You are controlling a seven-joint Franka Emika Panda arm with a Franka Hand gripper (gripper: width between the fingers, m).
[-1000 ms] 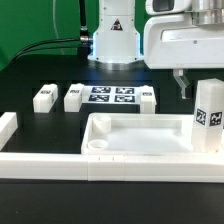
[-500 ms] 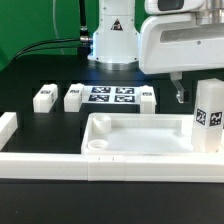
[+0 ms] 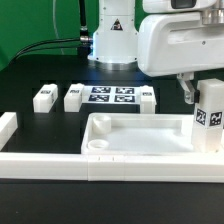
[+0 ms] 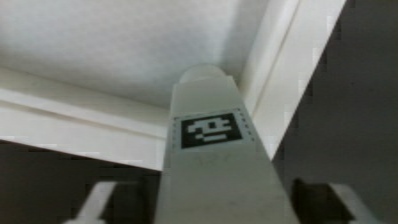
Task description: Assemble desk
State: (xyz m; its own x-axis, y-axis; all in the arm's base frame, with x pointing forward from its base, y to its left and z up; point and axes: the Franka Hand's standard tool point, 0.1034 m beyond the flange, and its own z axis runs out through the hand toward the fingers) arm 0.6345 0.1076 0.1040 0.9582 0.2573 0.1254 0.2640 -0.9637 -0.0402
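The Panda arm (image 3: 180,45) has dropped its hand over the one upright leg (image 3: 210,120), which a second ago was already beneath it. The jaws, fully spread then, now straddle the leg. In the wrist view dark gaps still show on either side of the leg (image 4: 214,130), so they are open and nothing is gripped yet. A grasp looks imminent, probably to seat or turn this leg home.

The leg, white with a black-and-white tag, stands at the right end of the desk top (image 3: 140,122). This white rimmed tray lies on the worktop just behind the near border wall (image 3: 45,160), with a round socket (image 3: 97,148) empty at its near-left corner. Three loose legs (image 3: 74,96) lie farther back, flanking the marker board (image 3: 110,96).
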